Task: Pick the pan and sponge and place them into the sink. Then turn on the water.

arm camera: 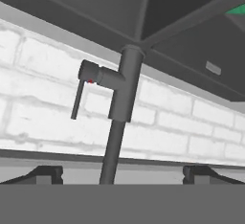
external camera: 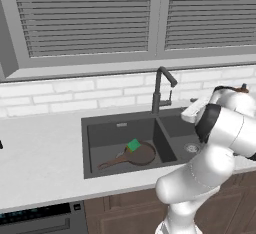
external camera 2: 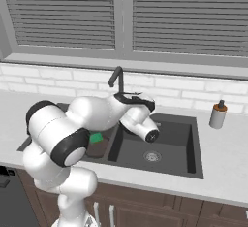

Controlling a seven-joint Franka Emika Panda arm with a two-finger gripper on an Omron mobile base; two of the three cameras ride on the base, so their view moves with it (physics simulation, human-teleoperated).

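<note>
Above the sink, hand level: the gripper (arm camera: pixel 122 175) stands with its two finger tips (arm camera: pixel 45 174) wide apart and nothing between them.
Hand's outlook: the view is rolled over; the dark faucet (arm camera: pixel 123 89) lies straight ahead, between the finger tips' lines, its thin side lever (arm camera: pixel 77 98) pointing along the white brick wall (arm camera: pixel 43 122).
Arm: the white arm (external camera 2: pixel 97 114) reaches over the sink's middle divider, its wrist close before the faucet (external camera 2: pixel 117 78).
Sink (external camera: pixel 95 128): dark grey, two basins, set in the pale counter (external camera: pixel 40 163); a silver drain (external camera 2: pixel 152 156) shows in the right basin.
Pan (external camera: pixel 135 155): brown, flat on the floor of the left basin, handle toward the left.
Sponge (external camera: pixel 133 145): green, lying on the pan's far rim; its green corner (external camera 2: pixel 96 137) peeps out beside the arm.
Water: no stream falls from the spout.
Counter, right: a soap bottle (external camera 2: pixel 218 114) with a brown cap, upright, just beside the sink.
</note>
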